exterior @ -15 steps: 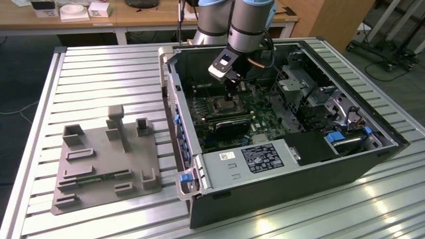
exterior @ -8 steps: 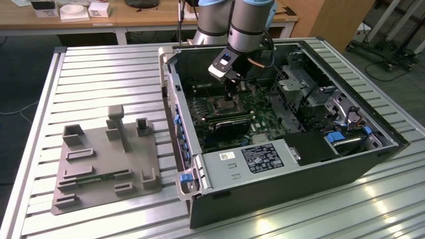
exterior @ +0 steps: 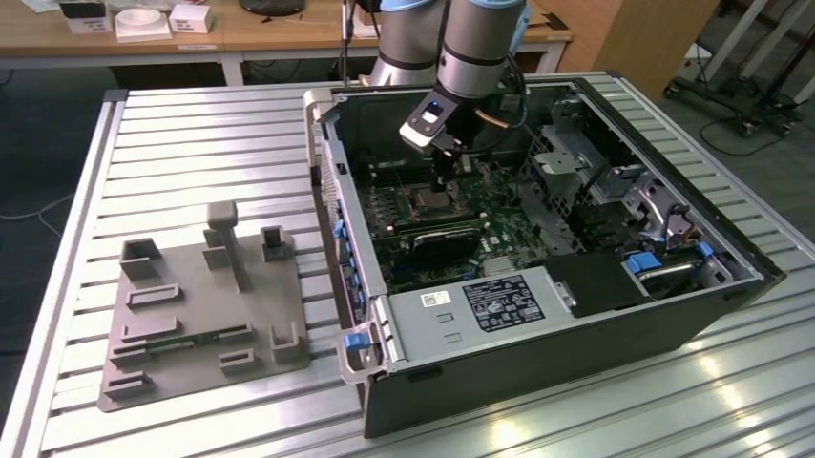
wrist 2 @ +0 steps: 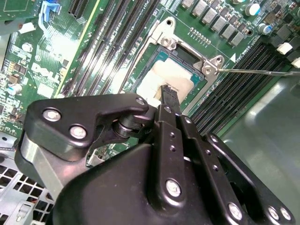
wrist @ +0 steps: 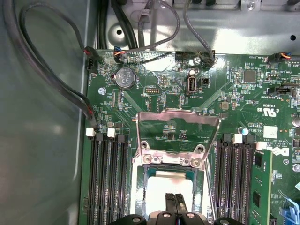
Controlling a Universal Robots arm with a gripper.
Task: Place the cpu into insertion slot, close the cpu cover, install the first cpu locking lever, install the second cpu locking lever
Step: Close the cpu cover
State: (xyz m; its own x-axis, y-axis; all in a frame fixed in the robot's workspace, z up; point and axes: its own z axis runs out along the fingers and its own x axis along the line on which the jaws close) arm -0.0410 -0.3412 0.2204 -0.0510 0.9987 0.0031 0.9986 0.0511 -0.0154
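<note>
In the exterior view my gripper reaches down into the open computer case, right over the insertion slot. In both wrist views the cpu lies flat in the insertion slot, its pale metal top catching the light. My gripper is shut, its two thin fingers pressed together with the tips at or just above the cpu's top. The cpu cover stands open, tilted back from its hinge. A thin wire locking lever sticks out beside the slot.
Long black memory slots flank the socket on both sides. Cables run along the case wall. A black card and the power supply sit nearby. A grey fixture plate rests on the table.
</note>
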